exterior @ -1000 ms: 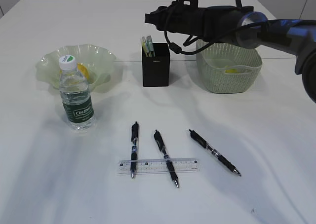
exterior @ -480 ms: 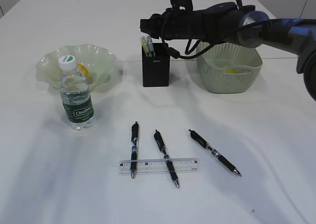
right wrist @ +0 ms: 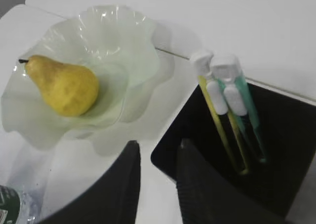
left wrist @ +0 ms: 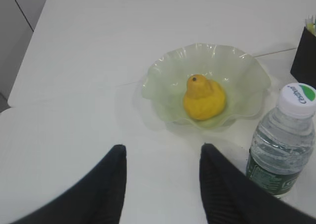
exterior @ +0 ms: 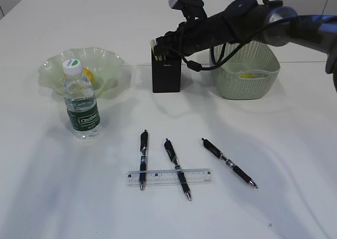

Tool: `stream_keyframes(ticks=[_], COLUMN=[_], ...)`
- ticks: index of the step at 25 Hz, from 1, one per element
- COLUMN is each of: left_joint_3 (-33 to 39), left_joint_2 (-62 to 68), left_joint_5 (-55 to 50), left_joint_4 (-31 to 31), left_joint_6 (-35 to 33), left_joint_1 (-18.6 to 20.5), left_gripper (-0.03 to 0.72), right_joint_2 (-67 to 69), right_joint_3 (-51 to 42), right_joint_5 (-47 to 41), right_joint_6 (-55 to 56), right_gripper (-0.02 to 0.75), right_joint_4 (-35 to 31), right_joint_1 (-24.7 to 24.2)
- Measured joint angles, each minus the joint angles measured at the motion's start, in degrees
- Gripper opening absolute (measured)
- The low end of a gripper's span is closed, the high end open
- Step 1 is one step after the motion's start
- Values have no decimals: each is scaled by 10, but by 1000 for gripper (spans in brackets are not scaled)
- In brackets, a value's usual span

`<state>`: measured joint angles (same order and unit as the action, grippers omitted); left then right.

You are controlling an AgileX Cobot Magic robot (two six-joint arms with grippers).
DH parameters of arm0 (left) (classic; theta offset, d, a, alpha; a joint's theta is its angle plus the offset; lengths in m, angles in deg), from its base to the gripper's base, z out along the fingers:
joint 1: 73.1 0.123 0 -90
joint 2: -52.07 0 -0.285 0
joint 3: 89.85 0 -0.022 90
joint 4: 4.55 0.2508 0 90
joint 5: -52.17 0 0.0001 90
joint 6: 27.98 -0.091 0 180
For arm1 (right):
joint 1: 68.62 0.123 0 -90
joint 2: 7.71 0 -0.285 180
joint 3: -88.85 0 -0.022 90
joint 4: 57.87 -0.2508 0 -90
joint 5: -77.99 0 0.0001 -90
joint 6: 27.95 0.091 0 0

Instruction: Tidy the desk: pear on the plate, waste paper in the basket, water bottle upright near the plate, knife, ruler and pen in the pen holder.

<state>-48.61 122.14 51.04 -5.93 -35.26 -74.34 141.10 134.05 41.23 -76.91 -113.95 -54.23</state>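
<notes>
In the exterior view the right gripper [exterior: 158, 44] is hard to make out, its fingertips lost against the dark pen holder [exterior: 166, 69] just below it. Left of there, the pear [exterior: 88, 76] shows only as a yellow sliver behind the water bottle [exterior: 81, 99]. The left wrist view shows that bottle's base partly hidden behind the right finger of the left gripper [left wrist: 163, 157]. What lies in the basket [exterior: 244, 73] is too small to tell.

office desk [exterior: 295, 160] (white), pens [exterior: 143, 157], ruler [exterior: 168, 177]

The pear [left wrist: 204, 98] sits in the plate [left wrist: 158, 83], the water bottle [left wrist: 282, 142] just beside it.
</notes>
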Motion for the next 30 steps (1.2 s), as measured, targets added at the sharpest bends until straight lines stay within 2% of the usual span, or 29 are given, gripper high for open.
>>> stream_keyframes(ticks=[9,20,27,30], left_joint_3=[0,0,0,0], left_joint_2=[0,0,0,0], left_joint_5=[0,0,0,0], left_joint_4=[0,0,0,0], left_joint_6=[0,0,0,0], left_joint_1=[0,0,0,0], left_gripper=[341,341,341,341], right_joint_2=[-35,-67,-71,-71], right_joint_3=[2,8,64,79], right_joint_5=[-48,-173,-317,-333], right_joint_6=[26,151,223,229], right_gripper=[193,194,195,196], right_joint_4=[67,256,355,390], right_joint_1=[0,0,0,1])
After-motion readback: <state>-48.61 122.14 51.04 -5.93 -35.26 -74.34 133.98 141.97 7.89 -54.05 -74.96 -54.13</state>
